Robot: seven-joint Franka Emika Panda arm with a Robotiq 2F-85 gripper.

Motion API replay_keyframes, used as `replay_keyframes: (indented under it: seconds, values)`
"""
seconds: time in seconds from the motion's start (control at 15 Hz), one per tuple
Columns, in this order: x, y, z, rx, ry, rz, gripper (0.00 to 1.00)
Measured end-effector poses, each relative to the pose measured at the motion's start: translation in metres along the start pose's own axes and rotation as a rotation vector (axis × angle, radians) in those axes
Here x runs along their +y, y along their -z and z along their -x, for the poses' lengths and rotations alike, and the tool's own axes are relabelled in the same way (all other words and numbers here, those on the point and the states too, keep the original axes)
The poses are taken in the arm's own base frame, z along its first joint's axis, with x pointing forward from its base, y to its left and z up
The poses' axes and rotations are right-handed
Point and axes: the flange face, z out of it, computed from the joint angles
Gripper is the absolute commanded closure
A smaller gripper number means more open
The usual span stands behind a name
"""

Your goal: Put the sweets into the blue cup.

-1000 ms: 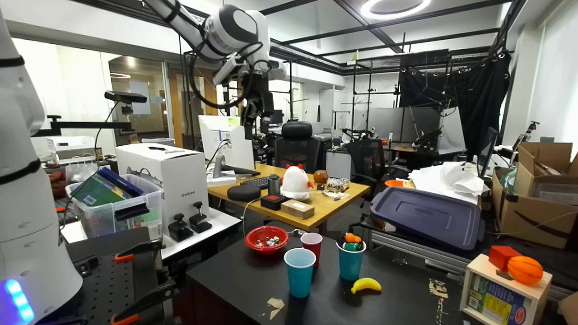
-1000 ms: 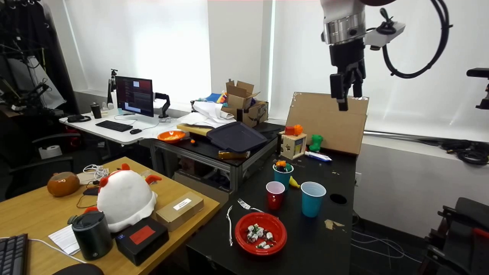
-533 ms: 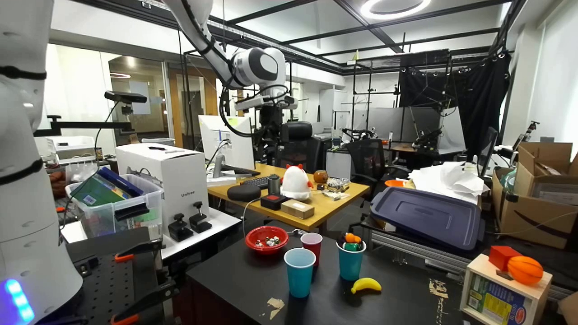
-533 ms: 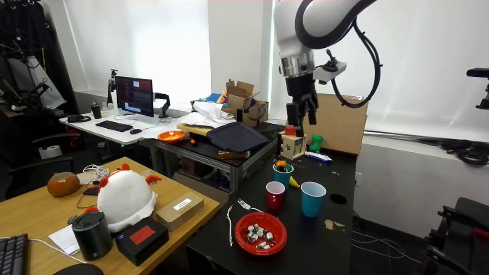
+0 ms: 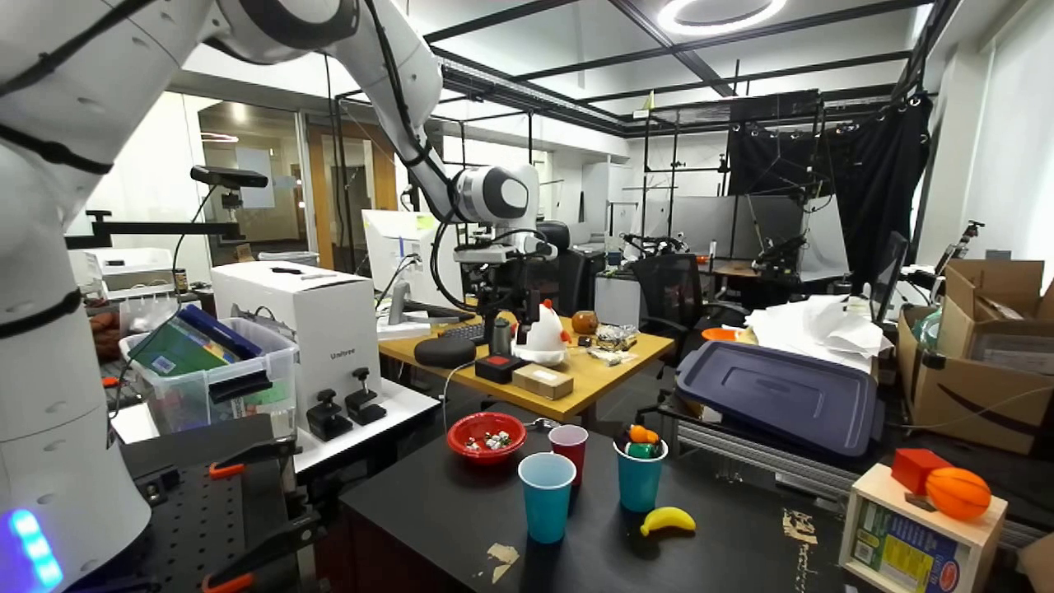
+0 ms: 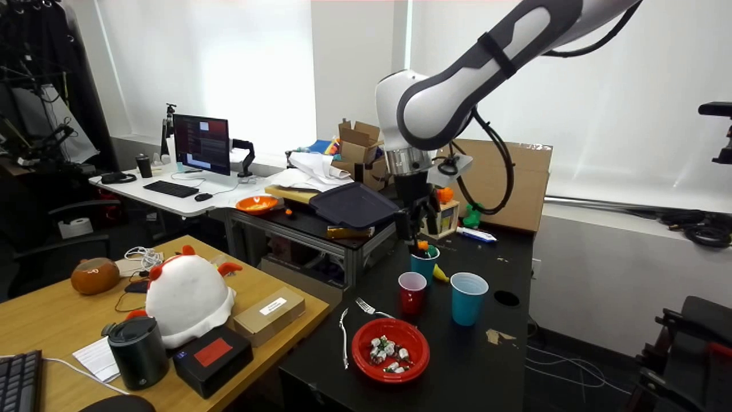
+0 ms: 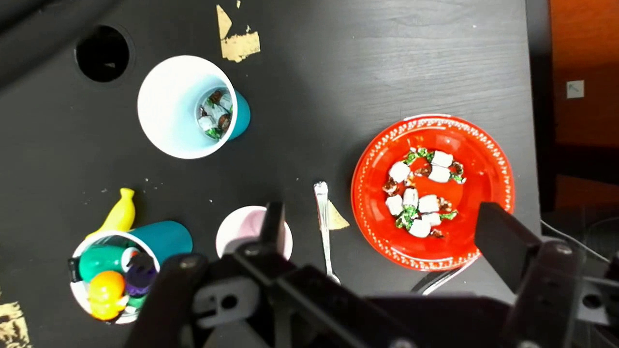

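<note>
A ring-shaped ceiling light (image 5: 725,27) glows near black overhead beams (image 5: 677,51) in an exterior view, with a glass partition (image 5: 247,123) toward the picture's left and a black curtain (image 5: 889,165) hanging at the back right. In an exterior view, tall bright shades (image 6: 263,80) flank a white pillar (image 6: 351,63), above a grey lower wall (image 6: 617,263) and dark floor (image 6: 549,389). A black bench (image 6: 457,372) stands near a wooden desk (image 6: 34,312); a mesh-backed office chair (image 5: 671,288) sits beyond, and a white desk (image 6: 223,200) runs below the shades.
</note>
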Motion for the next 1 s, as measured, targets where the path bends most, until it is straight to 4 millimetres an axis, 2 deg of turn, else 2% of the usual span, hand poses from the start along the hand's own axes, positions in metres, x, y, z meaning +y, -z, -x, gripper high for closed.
replay_keyframes:
  seconds: [0.27, 0.6, 0.8, 1.0]
  values:
    - [-0.001, -0.053, -0.035, -0.012, -0.007, 0.004, 0.0]
    - [-0.025, -0.117, -0.067, -0.042, -0.01, 0.026, 0.0]
    - [-0.04, -0.143, -0.079, -0.05, -0.025, 0.027, 0.0]
    - [-0.049, -0.159, -0.086, -0.077, -0.038, 0.011, 0.0]
